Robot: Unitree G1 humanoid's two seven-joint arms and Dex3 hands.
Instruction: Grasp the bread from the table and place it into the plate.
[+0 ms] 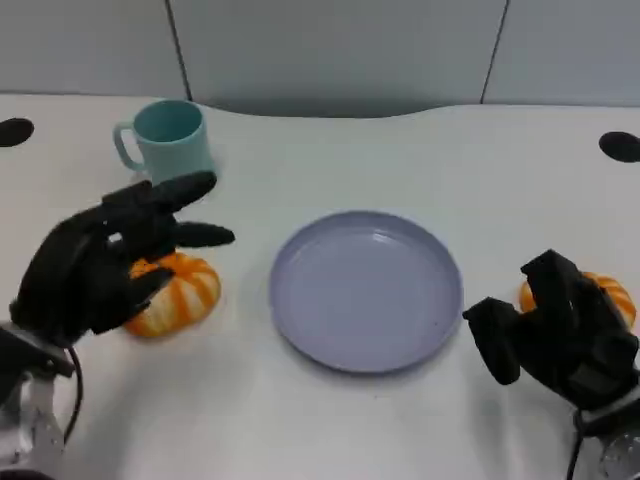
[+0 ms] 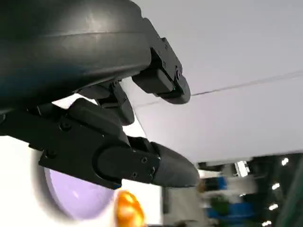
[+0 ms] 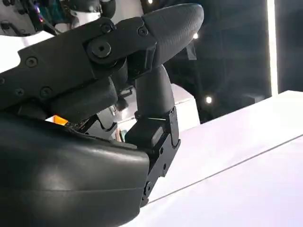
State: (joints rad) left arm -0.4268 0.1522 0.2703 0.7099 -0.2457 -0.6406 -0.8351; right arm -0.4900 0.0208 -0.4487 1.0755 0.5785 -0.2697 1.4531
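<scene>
From the head view, a white table [image 1: 330,420] carries a lilac plate [image 1: 366,290] at its middle, lying flat with nothing on it. To the plate's left sits a round orange-and-white striped bread [image 1: 185,295], apart from the plate. The left hand [image 1: 100,265] hangs over that bread from the near left side, its fingers [image 1: 185,190] spread apart and reaching past it toward the plate; whether any of them touch the bread I cannot tell (the palm covers the bread's left part). Behind the left hand stands a pale teal mug [image 1: 168,138], upright, its handle turned to the left. On the plate's right, a second orange striped bread [image 1: 605,293] shows near the table's right edge. The right hand [image 1: 555,335] is just in front of it, fingers curled in, and it hides most of that bread; the hand does not grip it.

The left wrist view shows the left hand's black fingers [image 2: 123,161] apart from one another with nothing between them. Beyond them lie part of the plate [image 2: 75,196] and an orange bit of bread [image 2: 129,210].

In the right wrist view the right hand's fingers [image 3: 118,52] are bent in close together, and a small orange patch [image 3: 59,120] shows behind them, not held by them.
</scene>
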